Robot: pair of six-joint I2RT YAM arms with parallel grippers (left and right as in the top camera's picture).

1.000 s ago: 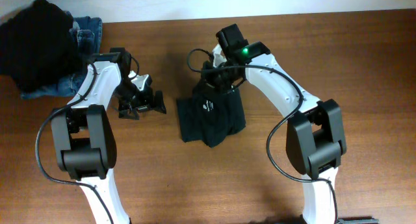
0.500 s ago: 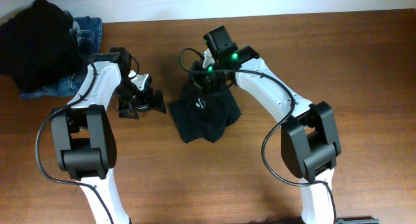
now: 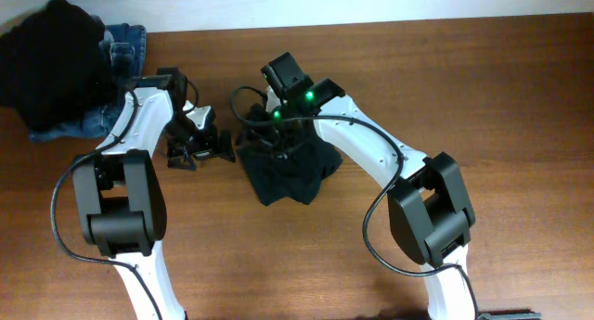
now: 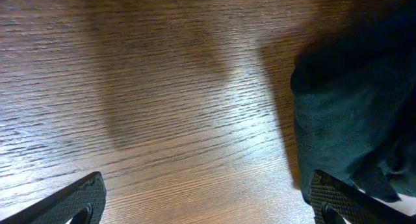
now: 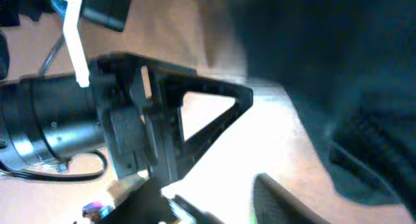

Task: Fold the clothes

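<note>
The clothes, a very dark T-shirt (image 3: pixel 286 170), lie folded and bunched on the table's middle. My right gripper (image 3: pixel 265 142) is raised over the shirt's upper left edge. In the right wrist view, which is blurred, its jaws (image 5: pixel 214 199) stand apart with bright table between them, and the dark cloth (image 5: pixel 338 87) fills the right side. My left gripper (image 3: pixel 200 147) rests just left of the shirt. It is wide open (image 4: pixel 208 204) over bare wood, with the shirt's edge (image 4: pixel 357 100) by its right fingertip (image 4: pixel 331 197).
A heap of black cloth (image 3: pixel 51 65) on blue denim jeans (image 3: pixel 122 44) lies at the back left corner. The two grippers are close together; the left one (image 5: pixel 162 120) shows large in the right wrist view. The wooden table (image 3: pixel 501 97) extends right.
My right arm swung left, pulling the shirt's upper part leftward and bunching it. Its jaws have opened off the cloth. The left arm has not moved.
</note>
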